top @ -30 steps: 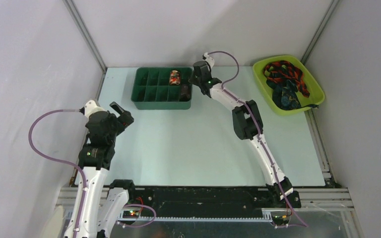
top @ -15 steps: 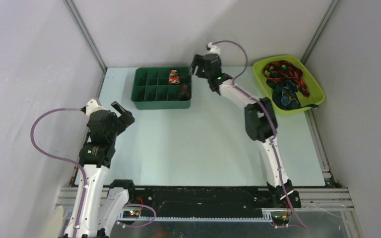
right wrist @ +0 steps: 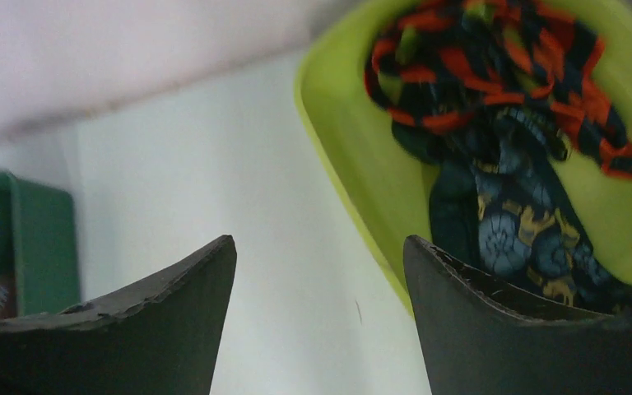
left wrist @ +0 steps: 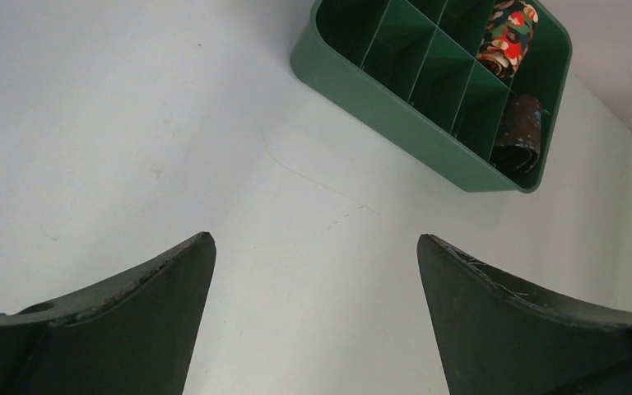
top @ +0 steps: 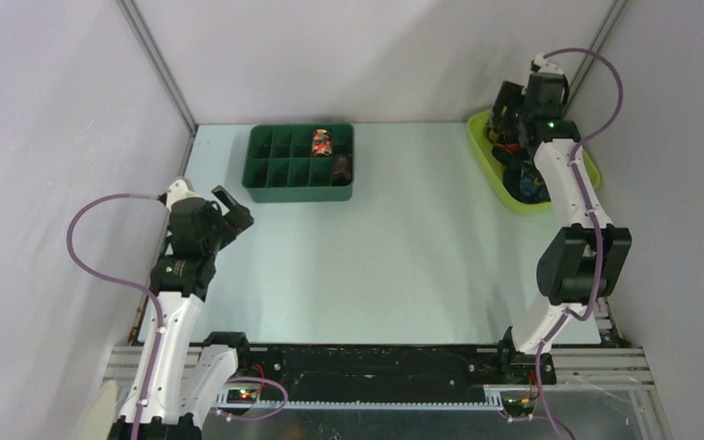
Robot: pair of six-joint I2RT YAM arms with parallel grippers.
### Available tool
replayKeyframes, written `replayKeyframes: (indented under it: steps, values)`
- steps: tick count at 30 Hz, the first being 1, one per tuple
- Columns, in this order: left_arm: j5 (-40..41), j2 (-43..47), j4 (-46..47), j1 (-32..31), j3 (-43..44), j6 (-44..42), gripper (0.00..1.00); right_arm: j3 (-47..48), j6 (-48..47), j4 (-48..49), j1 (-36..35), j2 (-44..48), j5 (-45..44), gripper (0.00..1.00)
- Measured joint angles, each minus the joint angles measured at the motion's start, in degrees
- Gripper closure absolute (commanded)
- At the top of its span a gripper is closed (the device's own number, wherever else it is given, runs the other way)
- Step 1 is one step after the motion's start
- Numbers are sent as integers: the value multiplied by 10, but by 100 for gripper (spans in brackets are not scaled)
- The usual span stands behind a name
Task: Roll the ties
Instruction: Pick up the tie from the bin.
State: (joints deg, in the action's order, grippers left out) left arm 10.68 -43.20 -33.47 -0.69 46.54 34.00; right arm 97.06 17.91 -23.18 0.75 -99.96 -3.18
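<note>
Two loose ties lie heaped in a lime tray (right wrist: pixel 354 156): a red-orange tie with black stripes (right wrist: pixel 502 74) and a navy patterned tie (right wrist: pixel 510 222). My right gripper (right wrist: pixel 319 240) hangs open and empty above the tray's left rim (top: pixel 482 151); from the top view the right gripper (top: pixel 510 105) and its arm cover most of the heap. A colourful rolled tie (top: pixel 322 143) and a dark rolled tie (top: pixel 341 169) sit in a green divided box (top: pixel 298 192). My left gripper (top: pixel 236 209) is open and empty, in front and to the left of that box.
In the left wrist view the left gripper (left wrist: pixel 315 237) is over bare table, with the green box (left wrist: pixel 378 107) ahead to the right. Grey walls close in the table on three sides. Purple cables loop off both arms.
My right gripper has opened and swung from the green box's right end across to the lime tray. The dark roll stays in the box. The left arm has barely shifted.
</note>
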Motion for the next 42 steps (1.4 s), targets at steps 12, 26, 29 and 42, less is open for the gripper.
replayKeyframes:
  steps: [12,26,29,42]
  values:
    - [-36,-11,23,0,0,0,0,4,-87,-132,9,-116,77,23]
    - [-50,-16,26,0,0,0,0,61,-130,-175,-2,-194,-33,36]
    - [-52,-18,28,0,0,0,0,64,-136,-179,-3,-198,-41,41]
    - [-64,-19,30,0,0,0,0,80,-146,-189,-2,-244,-46,47]
